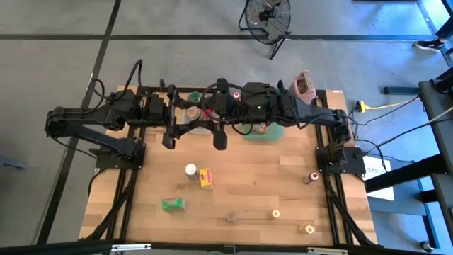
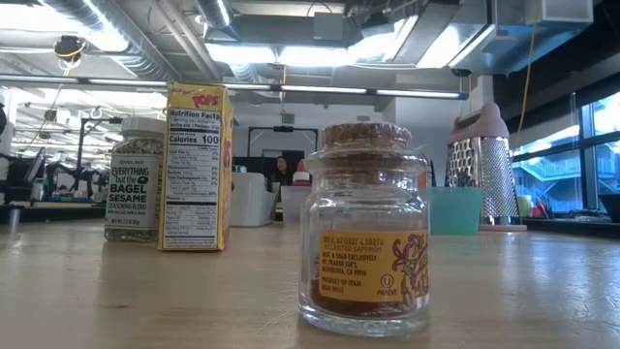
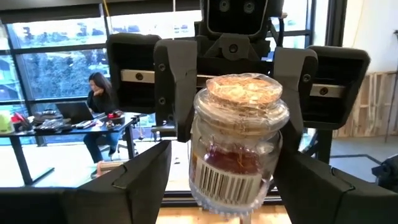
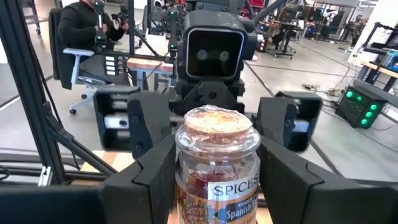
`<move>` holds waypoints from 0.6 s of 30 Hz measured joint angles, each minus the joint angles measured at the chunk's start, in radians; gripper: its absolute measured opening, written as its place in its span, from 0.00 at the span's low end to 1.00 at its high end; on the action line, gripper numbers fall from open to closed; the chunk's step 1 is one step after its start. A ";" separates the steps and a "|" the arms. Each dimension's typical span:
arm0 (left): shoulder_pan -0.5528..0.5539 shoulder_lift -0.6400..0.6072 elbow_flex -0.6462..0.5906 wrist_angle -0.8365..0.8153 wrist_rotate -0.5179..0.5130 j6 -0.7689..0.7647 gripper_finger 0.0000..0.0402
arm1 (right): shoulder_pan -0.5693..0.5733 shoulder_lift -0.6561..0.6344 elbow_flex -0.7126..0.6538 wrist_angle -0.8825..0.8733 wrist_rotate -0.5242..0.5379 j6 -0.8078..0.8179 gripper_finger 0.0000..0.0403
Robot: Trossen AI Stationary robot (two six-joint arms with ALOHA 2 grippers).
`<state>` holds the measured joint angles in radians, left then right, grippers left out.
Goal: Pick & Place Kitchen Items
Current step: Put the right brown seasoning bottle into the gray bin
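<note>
**Item: cork-topped spice jar, in transfer. Listed front of table to back.**

- Front edge: a second jar (image 2: 363, 233) of the same kind, standing upright on the table (image 1: 248, 191) with three small bottles near it.
- Mid-table: a green box (image 1: 173, 205), a yellow box (image 2: 197, 165), and a bagel seasoning bottle (image 2: 135, 179) just beside it. None of these was touched.
- Back centre: the spice jar (image 4: 217, 180) was lifted clear of the wood, upright, between the two arms where they met nose to nose.
- Right gripper (image 4: 216, 149): both pads pressed on the jar's sides just under the shoulder. It carried the jar.
- Left gripper (image 3: 224, 154): spread, with its fingers flanking the jar. A clear gap showed on one side. On the other side contact could not be ruled out.
- Behind, at the far edge: a grater (image 1: 304, 85).

**Handling (judged):**
- The jar was glass, so rigid, smooth and breakable if dropped.
- It was light, with little in it.
- The pads could slip on the bare glass, while the paper label gave a better hold.
- The best hold was across the straight body below the shoulder. The cork was a poor choice, since it might lift out.

**Appearance:**
- Squat, clear and round-shouldered.
- A wide tan cork under film.
- A yellow label reading "SPICES", with a barcode on the reverse.
- Dark red threads inside.
</note>
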<state>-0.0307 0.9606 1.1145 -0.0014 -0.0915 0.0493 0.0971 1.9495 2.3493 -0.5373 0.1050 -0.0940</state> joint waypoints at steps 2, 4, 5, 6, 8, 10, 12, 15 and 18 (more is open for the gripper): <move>0.000 -0.006 0.001 0.002 -0.001 -0.002 0.66 | 0.000 -0.005 0.001 -0.002 0.001 0.000 0.47; 0.000 -0.012 0.002 -0.002 0.000 -0.002 0.66 | 0.000 -0.018 0.000 -0.021 0.001 0.000 0.47; 0.000 -0.013 0.002 0.005 0.000 -0.002 0.66 | 0.000 -0.023 0.001 -0.026 0.001 0.000 0.47; 0.000 -0.017 0.003 0.006 0.000 -0.003 0.66 | 0.000 -0.029 0.001 -0.028 0.007 0.000 0.47; 0.000 -0.024 0.003 0.002 0.000 -0.002 0.66 | 0.000 -0.042 0.001 -0.068 0.045 0.001 0.47; 0.000 -0.032 0.004 -0.037 0.000 0.022 0.66 | 0.000 -0.054 0.001 -0.102 0.071 0.025 0.47; 0.000 -0.040 0.004 -0.081 -0.005 0.059 0.66 | -0.002 -0.070 0.001 -0.163 0.074 0.079 0.47; 0.000 -0.060 0.003 -0.162 -0.022 0.153 0.66 | -0.020 -0.098 0.001 -0.256 0.026 0.187 0.47; 0.000 -0.072 0.003 -0.247 -0.026 0.304 0.66 | -0.054 -0.106 0.002 -0.333 -0.097 0.297 0.47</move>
<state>-0.0307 0.8890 1.1172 -0.2486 -0.1177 0.3538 0.0431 1.8431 2.3508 -0.8708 0.0078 0.2025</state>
